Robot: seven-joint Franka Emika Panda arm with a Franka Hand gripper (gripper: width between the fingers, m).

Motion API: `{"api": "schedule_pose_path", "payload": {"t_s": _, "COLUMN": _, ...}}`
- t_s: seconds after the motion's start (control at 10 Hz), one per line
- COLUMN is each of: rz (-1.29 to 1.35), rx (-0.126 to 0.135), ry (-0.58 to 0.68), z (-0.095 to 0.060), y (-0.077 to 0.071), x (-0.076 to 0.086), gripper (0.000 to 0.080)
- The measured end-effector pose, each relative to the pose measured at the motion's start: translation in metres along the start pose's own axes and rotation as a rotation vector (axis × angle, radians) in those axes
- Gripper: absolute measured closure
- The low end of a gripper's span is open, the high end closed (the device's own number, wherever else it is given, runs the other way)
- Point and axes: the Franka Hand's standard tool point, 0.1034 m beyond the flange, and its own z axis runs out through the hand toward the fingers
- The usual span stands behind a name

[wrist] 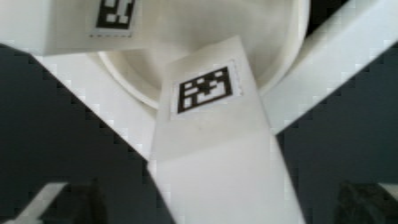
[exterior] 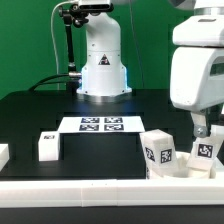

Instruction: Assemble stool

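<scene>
At the exterior view's right, my gripper (exterior: 200,130) hangs low over two tagged white stool legs (exterior: 160,150) (exterior: 207,150) that stand close to the front rail. In the wrist view a long white leg (wrist: 205,100) with a square tag runs between my fingertips (wrist: 50,205), with dark gaps on both sides. The jaws stand wide and open, holding nothing. Behind that leg shows the curved face of the round seat (wrist: 134,70), and a second tagged leg (wrist: 107,20) lies beyond. Another white tagged leg (exterior: 47,146) stands alone at the exterior view's left.
The marker board (exterior: 100,124) lies flat in front of the robot base (exterior: 100,70). A long white border rail (exterior: 90,186) runs along the near edge. A small white piece (exterior: 3,153) sits at the far left edge.
</scene>
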Motion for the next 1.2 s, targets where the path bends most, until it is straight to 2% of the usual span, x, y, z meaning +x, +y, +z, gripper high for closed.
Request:
{"api": "schedule_pose_path", "payload": {"t_s": 0.5, "rz": -0.219, "rx": -0.017, "ry": -0.022, "z": 0.0038, "y": 0.0093, "x": -0.0096, "gripper": 0.0150}}
{"api": "schedule_pose_path", "payload": {"t_s": 0.7, "rz": -0.210, "rx": -0.016, "ry": -0.023, "z": 0.0049, "y": 0.0088, "x": -0.0099, "gripper": 0.0412}}
{"api": "schedule_pose_path", "payload": {"t_s": 0.8, "rz": -0.208, "rx": -0.015, "ry": -0.025, "z": 0.0056, "y": 0.0096, "x": -0.0111, "gripper": 0.0463}}
{"api": "schedule_pose_path", "payload": {"t_s": 1.2, "rz": -0.078, "rx": -0.016, "ry": -0.024, "z": 0.0057, "y": 0.0107, "x": -0.0120, "gripper": 0.0463}}
